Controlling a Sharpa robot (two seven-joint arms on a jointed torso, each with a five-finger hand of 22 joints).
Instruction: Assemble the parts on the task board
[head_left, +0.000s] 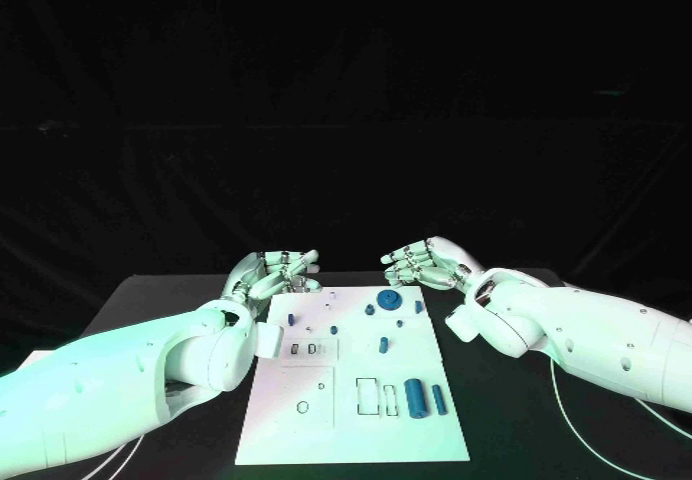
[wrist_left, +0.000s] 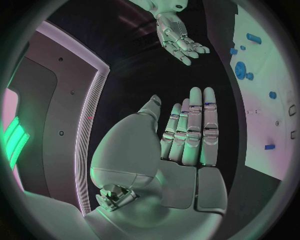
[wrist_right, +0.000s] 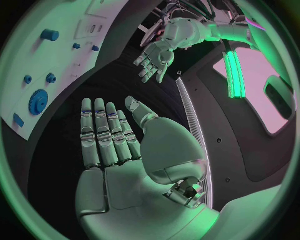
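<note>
The black tabletop (head_left: 173, 300) stretches out before me, and the flat white rectangular task board (head_left: 325, 430) lies in the middle of it, its long side running away from me. My two white arms reach forward along either side of the board. My left hand (head_left: 270, 273) hovers just past the board's far left corner, palm up, fingers slightly curled and close together, holding nothing; my wrist camera shows those fingers (wrist_left: 195, 130) extended side by side with bare palm below. My right hand (head_left: 421, 263) hangs near the far right corner, likewise released and empty, its fingers (wrist_right: 103, 132) stretched out flat. The two hands face each other across the board's far edge, apart and touching nothing. On the board, the largest piece is a thick blue cylinder (head_left: 414, 397) lying near the right edge on my side, with a thinner blue rod (head_left: 438, 400) just beside it. A round blue toothed gear (head_left: 388, 298) sits at the far end, and a small blue peg (head_left: 382, 345) stands nearer the middle.
</note>
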